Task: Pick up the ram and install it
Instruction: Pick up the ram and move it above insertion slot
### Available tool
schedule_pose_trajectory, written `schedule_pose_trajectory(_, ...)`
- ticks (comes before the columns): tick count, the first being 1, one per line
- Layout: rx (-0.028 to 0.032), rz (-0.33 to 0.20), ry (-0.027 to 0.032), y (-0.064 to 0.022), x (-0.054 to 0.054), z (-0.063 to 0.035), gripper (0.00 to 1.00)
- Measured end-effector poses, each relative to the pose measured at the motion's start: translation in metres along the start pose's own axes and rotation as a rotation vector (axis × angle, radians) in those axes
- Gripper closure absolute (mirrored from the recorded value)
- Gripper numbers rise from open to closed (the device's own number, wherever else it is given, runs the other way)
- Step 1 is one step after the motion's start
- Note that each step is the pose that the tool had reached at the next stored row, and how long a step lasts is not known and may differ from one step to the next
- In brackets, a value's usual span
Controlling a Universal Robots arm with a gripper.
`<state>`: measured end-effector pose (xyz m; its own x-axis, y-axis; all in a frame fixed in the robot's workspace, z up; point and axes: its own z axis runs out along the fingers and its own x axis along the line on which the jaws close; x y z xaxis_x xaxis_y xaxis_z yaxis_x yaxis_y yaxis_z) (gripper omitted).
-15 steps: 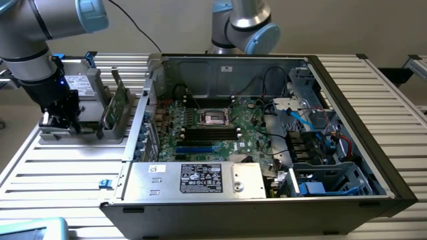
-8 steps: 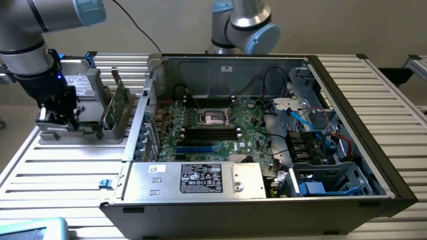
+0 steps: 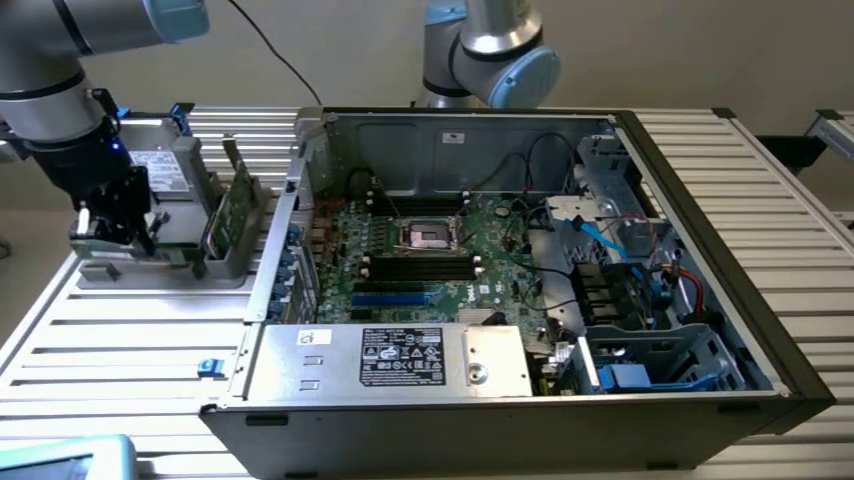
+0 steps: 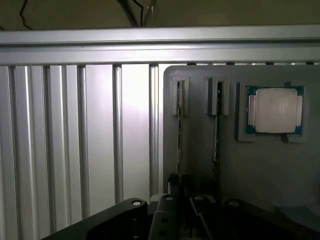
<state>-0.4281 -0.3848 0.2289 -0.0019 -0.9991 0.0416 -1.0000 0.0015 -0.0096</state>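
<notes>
1. Pick-up stage: the claw (image 3: pixel 114 235) is down at the grey holder (image 3: pixel 160 272) on the exterior view's left, well apart from the case (image 3: pixel 534 300).
2. The ram (image 4: pixel 179 135) stands on edge in its holder slot, not lifted yet. The claw is pressed together on its near end, pinching it (as far as I can tell).
3. My guess: getting it out needs a straight pull along the slot, since a second stick (image 4: pixel 217 135) and the CPU (image 4: pixel 275 110) sit just beside.

You get bare bench (image 4: pixel 100 140) beside the holder (image 4: pixel 260 170). In it the ram (image 4: pixel 179 135) and a second stick (image 4: pixel 216 140) stand close together. The tall case (image 3: pixel 278 250) wall stands to the holder's right in the exterior view.
</notes>
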Motion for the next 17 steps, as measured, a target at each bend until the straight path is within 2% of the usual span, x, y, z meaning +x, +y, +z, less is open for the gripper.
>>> schedule_pose_trajectory(5, 0.0127, -0.020, 0.0030, 0.0003, 0.000, -0.0094, 0.86)
schedule_pose_trajectory(8, 0.0260, -0.030, 0.0052, 0.0007, 0.000, -0.0139, 0.86)
schedule_pose_trajectory(10, 0.0321, -0.035, 0.0070, 0.0014, 0.000, -0.0178, 0.86)
schedule_pose_trajectory(17, 0.0425, -0.051, 0.0156, 0.0045, 0.001, -0.0355, 0.86)
